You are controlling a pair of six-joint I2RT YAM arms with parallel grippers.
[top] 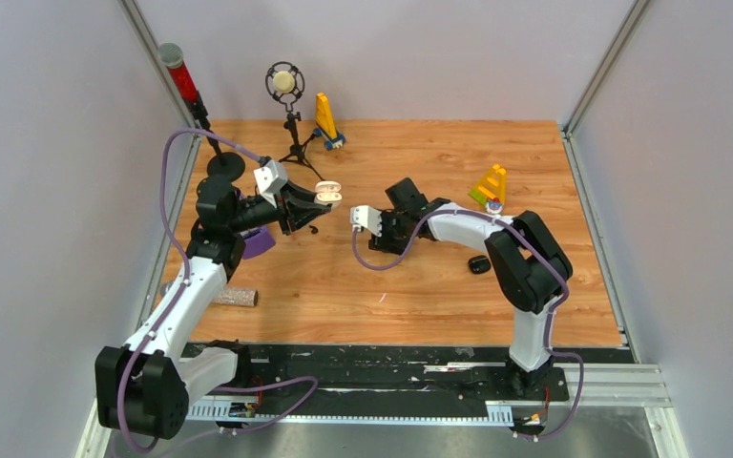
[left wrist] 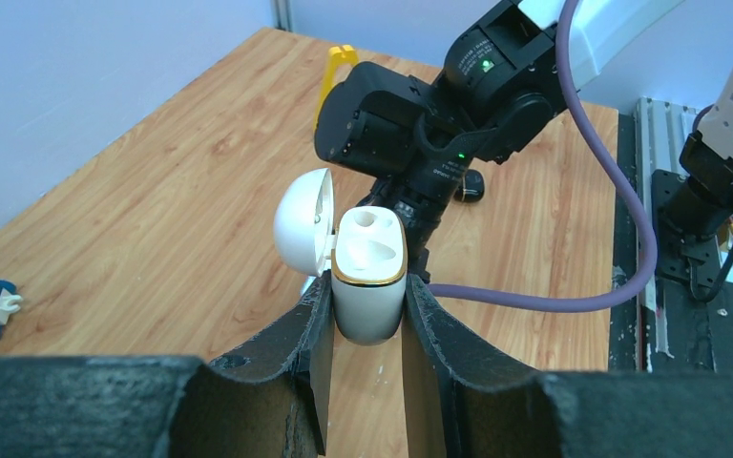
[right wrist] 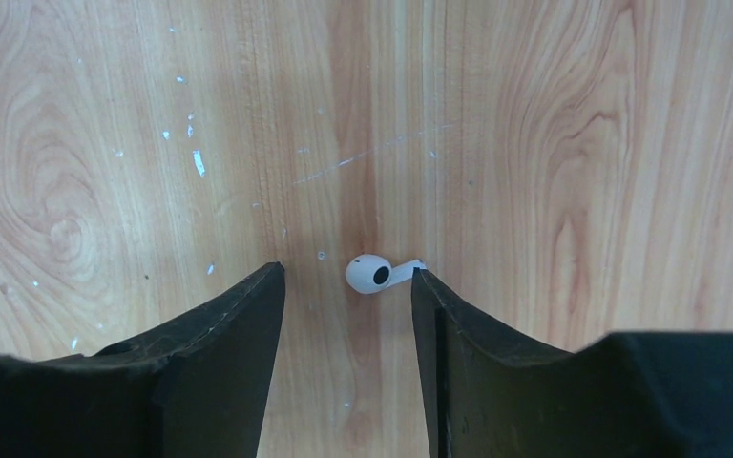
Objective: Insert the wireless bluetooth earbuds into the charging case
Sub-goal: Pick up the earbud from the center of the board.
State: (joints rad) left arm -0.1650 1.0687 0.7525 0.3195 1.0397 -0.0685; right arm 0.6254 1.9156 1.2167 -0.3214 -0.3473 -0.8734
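My left pincer (left wrist: pixel 367 294) gripped the open charging case (left wrist: pixel 369 310); my right pincer (right wrist: pixel 346 277) stood open around a white earbud (right wrist: pixel 370 274).

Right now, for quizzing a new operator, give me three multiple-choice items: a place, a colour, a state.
1. Where is the white charging case? A. in a drawer B. in the left hand C. on the floor
2. What colour is the earbud between the right hand's jaws? A. black B. white C. yellow
3. The case's lid is A. open B. shut C. missing
Answers: B, its jaws clamp the case; B, it is plainly white; A, it stands swung back.
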